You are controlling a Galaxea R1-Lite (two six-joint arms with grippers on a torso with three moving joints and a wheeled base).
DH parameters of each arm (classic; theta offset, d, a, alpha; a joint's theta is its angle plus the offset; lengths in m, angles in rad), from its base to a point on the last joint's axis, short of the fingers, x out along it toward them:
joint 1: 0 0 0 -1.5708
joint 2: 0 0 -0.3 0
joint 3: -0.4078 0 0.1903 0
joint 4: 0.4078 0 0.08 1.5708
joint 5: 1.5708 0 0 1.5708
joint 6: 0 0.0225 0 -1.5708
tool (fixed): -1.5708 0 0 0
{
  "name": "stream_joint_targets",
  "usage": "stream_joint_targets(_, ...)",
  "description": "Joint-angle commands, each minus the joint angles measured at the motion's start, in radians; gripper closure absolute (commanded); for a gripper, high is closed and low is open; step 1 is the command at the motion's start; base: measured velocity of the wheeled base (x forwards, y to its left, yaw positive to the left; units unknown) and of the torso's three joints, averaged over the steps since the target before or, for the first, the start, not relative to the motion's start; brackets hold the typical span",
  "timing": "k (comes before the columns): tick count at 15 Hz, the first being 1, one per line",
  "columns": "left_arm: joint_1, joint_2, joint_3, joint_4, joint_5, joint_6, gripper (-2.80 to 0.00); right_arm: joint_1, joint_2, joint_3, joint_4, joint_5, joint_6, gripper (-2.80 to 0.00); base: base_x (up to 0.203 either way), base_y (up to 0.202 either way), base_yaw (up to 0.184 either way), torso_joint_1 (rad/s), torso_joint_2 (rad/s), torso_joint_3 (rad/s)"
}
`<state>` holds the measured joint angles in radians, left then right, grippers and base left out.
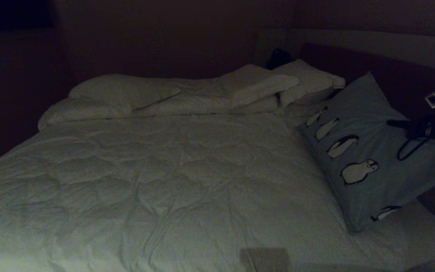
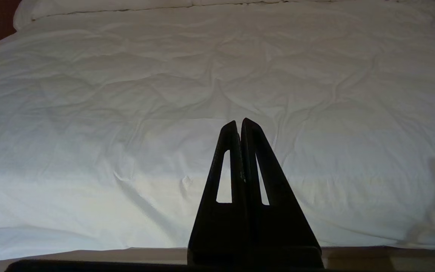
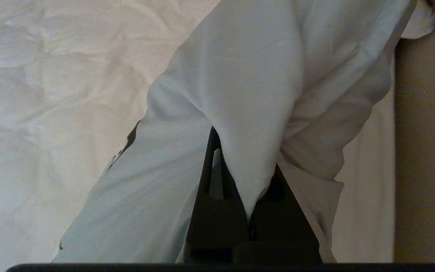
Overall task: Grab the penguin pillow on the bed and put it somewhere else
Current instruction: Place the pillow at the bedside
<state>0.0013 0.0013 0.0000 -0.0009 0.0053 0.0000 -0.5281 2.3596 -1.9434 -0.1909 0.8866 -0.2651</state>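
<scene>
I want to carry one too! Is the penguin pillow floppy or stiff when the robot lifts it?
Probably floppy: the penguin pillow bunches into folds where the right gripper pinches it. It likely sags, since one end rests on the bed while the rest tilts up. It seems light, as one pinch holds it.

Wide bare duvet mid-bed, white pillows crowding the headboard end
</scene>
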Motion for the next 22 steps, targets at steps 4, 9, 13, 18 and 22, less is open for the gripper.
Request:
stream_joint_targets(4, 0.000, 0.000, 0.000, -0.001, 0.001, 0.000, 0.00, 0.025, 0.035, 0.000, -0.001, 0.005, -0.005, 0.00, 0.000, 0.000, 0.000, 0.000, 0.00, 0.000)
stream_joint_targets(9, 0.000, 0.000, 0.000, -0.001, 0.001, 0.000, 0.00, 0.040, 0.070, 0.000, -0.015, -0.009, -0.023, 0.00, 0.000, 0.000, 0.000, 0.000, 0.00, 0.000)
stream_joint_targets(13, 0.000, 0.000, 0.000, -0.001, 0.001, 0.000, 0.00, 0.046, 0.068, 0.000, -0.015, -0.017, -0.023, -2.80, 0.000, 0.000, 0.000, 0.000, 0.00, 0.000)
stream_joint_targets(18, 0.000, 0.000, 0.000, -0.001, 0.001, 0.000, 0.00, 0.024, 0.007, 0.000, -0.040, -0.014, -0.018, -2.80, 0.000, 0.000, 0.000, 0.000, 0.00, 0.000)
stream_joint_targets(22, 0.000, 0.000, 0.000, -0.001, 0.001, 0.000, 0.00, -0.050, -0.094, 0.000, -0.080, -0.004, 0.076, -2.80, 0.000, 0.000, 0.000, 0.000, 0.00, 0.000)
